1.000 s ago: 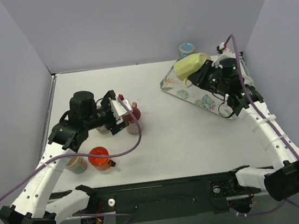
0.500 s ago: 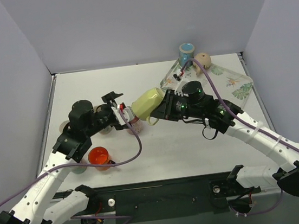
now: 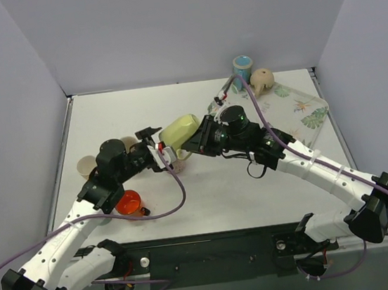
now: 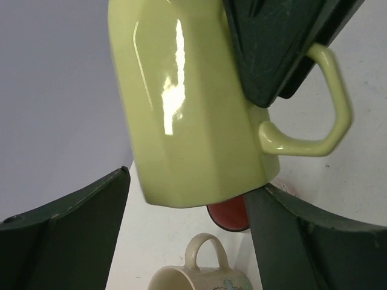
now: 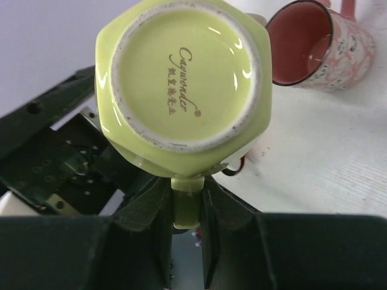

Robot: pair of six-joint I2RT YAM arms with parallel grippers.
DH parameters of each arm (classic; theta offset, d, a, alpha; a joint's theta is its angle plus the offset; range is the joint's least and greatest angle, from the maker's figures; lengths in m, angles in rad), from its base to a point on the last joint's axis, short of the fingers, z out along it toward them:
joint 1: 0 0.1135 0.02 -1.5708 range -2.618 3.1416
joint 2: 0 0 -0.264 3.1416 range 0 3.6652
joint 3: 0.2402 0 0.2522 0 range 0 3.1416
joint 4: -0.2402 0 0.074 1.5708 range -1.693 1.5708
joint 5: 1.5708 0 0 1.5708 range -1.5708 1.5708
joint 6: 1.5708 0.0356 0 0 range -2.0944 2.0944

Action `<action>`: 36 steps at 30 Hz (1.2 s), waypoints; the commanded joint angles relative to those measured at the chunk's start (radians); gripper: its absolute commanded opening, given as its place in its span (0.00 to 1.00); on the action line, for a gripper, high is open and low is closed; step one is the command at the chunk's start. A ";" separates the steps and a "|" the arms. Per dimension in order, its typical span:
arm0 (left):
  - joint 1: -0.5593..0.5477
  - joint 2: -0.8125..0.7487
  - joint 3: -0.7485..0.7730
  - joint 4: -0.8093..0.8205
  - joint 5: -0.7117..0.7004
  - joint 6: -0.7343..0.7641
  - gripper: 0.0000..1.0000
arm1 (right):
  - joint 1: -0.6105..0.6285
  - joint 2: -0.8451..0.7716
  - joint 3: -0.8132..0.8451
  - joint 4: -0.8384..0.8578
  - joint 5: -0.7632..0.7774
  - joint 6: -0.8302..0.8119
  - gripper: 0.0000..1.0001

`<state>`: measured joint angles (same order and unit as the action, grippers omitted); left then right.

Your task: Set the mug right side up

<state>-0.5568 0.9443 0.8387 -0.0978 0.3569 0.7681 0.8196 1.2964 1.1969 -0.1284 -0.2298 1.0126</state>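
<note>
**Yellow-green mug [image 3: 178,128] held by its handle [image 4: 302,146], in the air between 2 tools**

Carried clear of the counter [image 3: 220,184], just left of centre in the top view, tipped onto its side. Pinched at the handle by the right tool [image 5: 186,194], both fingers pressed together on that thin loop at the lower middle of the right wrist frame. Stamped base turned square to that camera, filling the upper middle of the frame, mouth pointing away.

Left tool [image 3: 159,147] spread wide, 1 finger on each side of the mug's end. In the left wrist view, the finger at lower left clearly apart from the glazed wall. Cannot tell whether the finger at lower right touches the mug's corner.

On the counter below:
- Pink mug [image 5: 320,48] at the upper right of the right wrist frame, mouth open to the camera.
- Cream mug [image 4: 199,275] at the bottom edge of the left wrist frame.
- Orange cup [image 3: 128,202] and beige cup [image 3: 87,165] at the left of the top view, beside the left arm.

At the upper right of the top view, a floral mat [image 3: 310,113] with a tan pot [image 3: 262,78] at its far edge. Blue cup [image 3: 242,65] just beside the pot, near the back wall.
</note>
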 commanded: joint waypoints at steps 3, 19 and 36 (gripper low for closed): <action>-0.018 -0.021 -0.107 0.415 -0.088 -0.105 0.75 | 0.021 0.001 -0.023 0.285 -0.079 0.150 0.00; -0.023 -0.033 -0.317 0.909 -0.179 -0.133 0.63 | 0.032 0.023 -0.033 0.251 -0.072 0.136 0.00; -0.026 0.004 -0.377 1.063 -0.113 -0.078 0.68 | 0.082 0.122 0.015 0.271 -0.108 0.138 0.00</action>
<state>-0.5514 0.9562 0.4164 0.7372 0.1291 0.7151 0.8257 1.3735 1.1576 0.0467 -0.2420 1.1553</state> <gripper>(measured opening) 0.692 0.146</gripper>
